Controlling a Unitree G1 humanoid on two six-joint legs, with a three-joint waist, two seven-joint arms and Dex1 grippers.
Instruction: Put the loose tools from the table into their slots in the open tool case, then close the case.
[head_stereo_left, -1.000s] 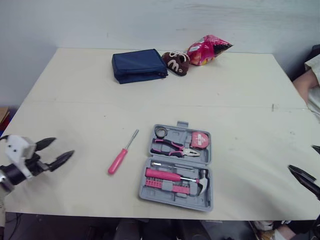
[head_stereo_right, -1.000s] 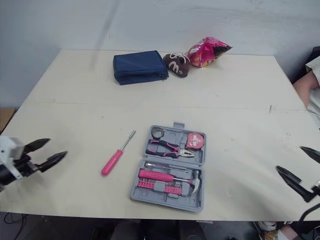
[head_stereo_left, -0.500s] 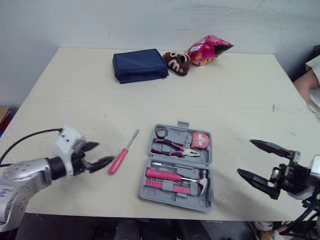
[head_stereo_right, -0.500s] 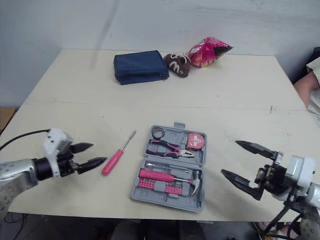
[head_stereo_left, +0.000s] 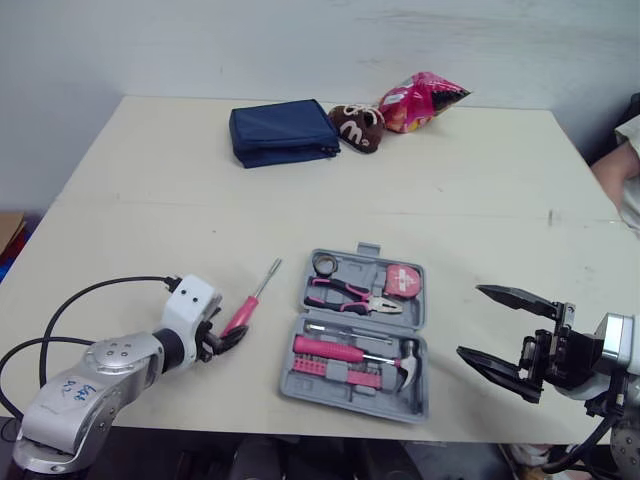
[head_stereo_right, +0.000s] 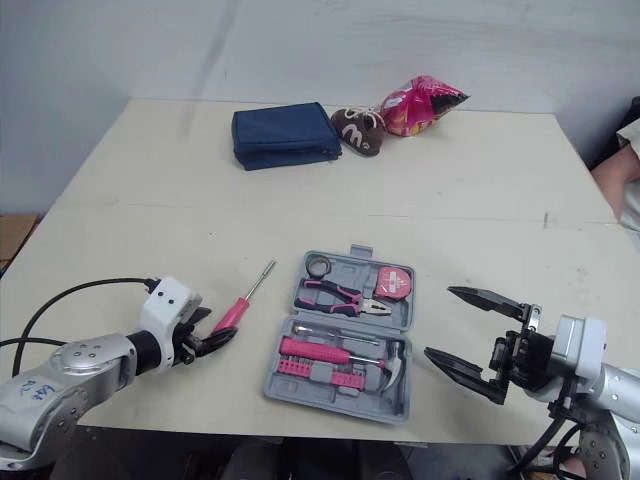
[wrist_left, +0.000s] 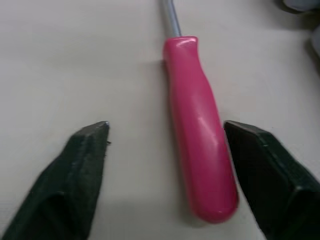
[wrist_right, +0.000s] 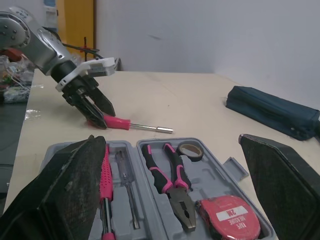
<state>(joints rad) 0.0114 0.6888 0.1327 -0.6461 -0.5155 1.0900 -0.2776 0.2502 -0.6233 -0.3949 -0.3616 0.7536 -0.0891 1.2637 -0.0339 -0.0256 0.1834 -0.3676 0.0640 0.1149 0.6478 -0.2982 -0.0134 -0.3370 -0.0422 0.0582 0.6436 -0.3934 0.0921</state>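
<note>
Cream table (head_stereo_left: 450, 180), pale wall behind. Left gripper (head_stereo_left: 232, 338), forearm low, straddles the pink screwdriver (head_stereo_left: 250, 300) handle with fingers spread (not clamped), just left of the open tool case (head_stereo_left: 418, 320). Right gripper (head_stereo_left: 470, 321) hovers beyond, wide, empty.

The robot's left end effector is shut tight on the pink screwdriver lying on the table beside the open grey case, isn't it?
Not quite: the left end effector is open, not shut. The left wrist view shows its two fingers standing on either side of the pink screwdriver, one of them clearly apart from the handle. The rest holds: the screwdriver lies on the table beside the open grey case.
</note>
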